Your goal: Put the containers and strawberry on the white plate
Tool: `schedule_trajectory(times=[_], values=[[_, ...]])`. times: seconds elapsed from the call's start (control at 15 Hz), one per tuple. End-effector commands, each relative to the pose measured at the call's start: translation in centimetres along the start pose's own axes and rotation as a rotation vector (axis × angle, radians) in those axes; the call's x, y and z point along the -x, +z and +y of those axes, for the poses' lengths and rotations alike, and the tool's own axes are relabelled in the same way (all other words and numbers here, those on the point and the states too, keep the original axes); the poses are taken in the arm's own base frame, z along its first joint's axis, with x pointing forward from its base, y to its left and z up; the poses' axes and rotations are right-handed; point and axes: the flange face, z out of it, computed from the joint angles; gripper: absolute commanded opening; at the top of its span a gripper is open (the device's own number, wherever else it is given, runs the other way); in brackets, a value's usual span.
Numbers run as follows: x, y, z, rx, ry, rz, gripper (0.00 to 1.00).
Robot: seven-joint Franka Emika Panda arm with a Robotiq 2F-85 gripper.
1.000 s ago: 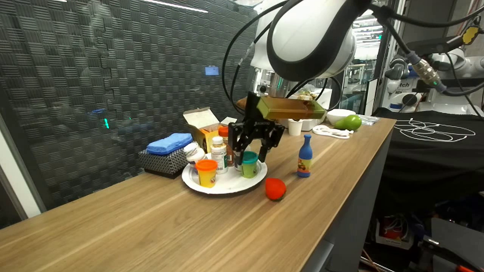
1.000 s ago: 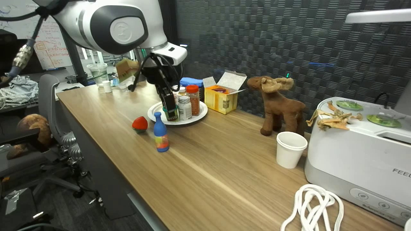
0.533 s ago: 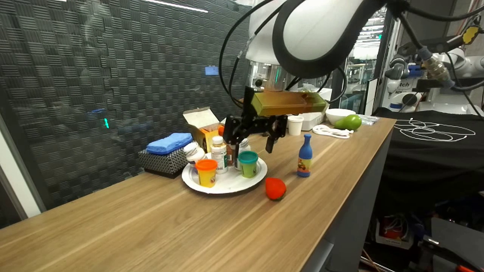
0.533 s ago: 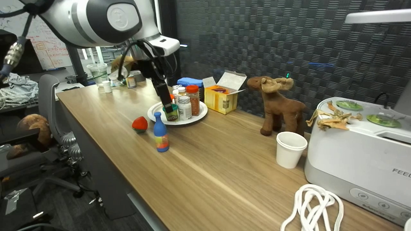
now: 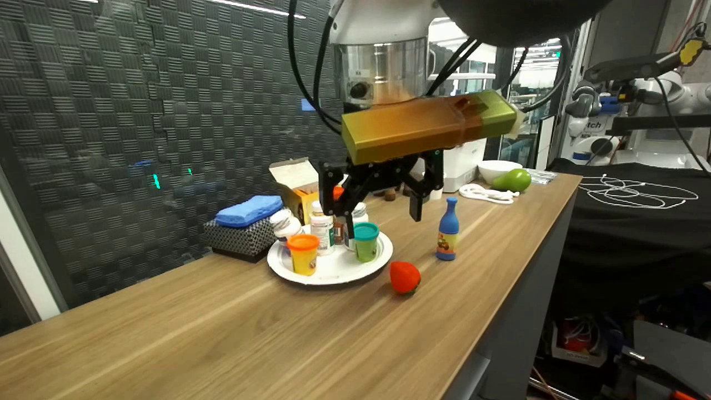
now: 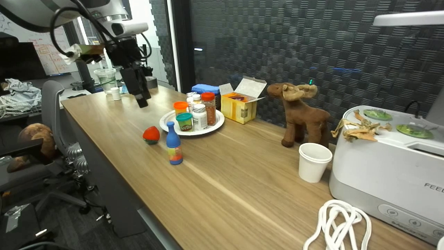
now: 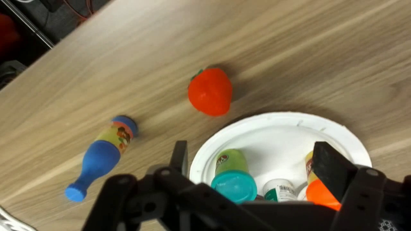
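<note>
The red strawberry [image 5: 405, 277] lies on the wooden table beside the white plate [image 5: 328, 280]. It also shows in the wrist view [image 7: 210, 92]. On the plate stand a green container with teal lid [image 6: 185, 123], a yellow container with orange lid [image 5: 303, 256], several white bottles [image 6: 199, 118] and a red-capped bottle [image 6: 209, 110]. A blue toy bottle [image 6: 173, 142] stands upright on the table near the strawberry. My gripper [image 6: 141, 102] is open and empty, raised above the table. In the wrist view its fingers [image 7: 250, 147] are wide apart, with the plate below and partly hidden.
A yellow open box [image 6: 239, 108] and a blue cloth on a dark box [image 5: 250, 211] stand behind the plate. A brown plush moose [image 6: 302, 114], paper cups [image 6: 314, 163], a white appliance [image 6: 388, 173] and a white cord [image 6: 338, 222] are farther along the table.
The gripper's fingers were around the green container. They have risen off it and the arm has moved away from the plate. The container stays on the plate; the strawberry has not moved.
</note>
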Motion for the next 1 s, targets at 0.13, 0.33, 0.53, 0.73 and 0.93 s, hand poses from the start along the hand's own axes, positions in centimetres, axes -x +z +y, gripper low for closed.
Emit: schedule_trajectory(times=[0.13, 0.33, 0.53, 0.73, 0.93], values=[[3.1, 0.2, -0.3, 0.063, -0.034, -0.010, 1.00], [2.9, 2.4, 0.9, 0.009, -0.060, -0.026, 1.00], [1.9, 4.5, 2.4, -0.080, -0.065, -0.013, 1.00], [0.8, 6.0, 3.5, -0.146, -0.080, 0.011, 1.00], [-0.1, 6.6, 4.2, -0.179, -0.098, 0.020, 1.00]])
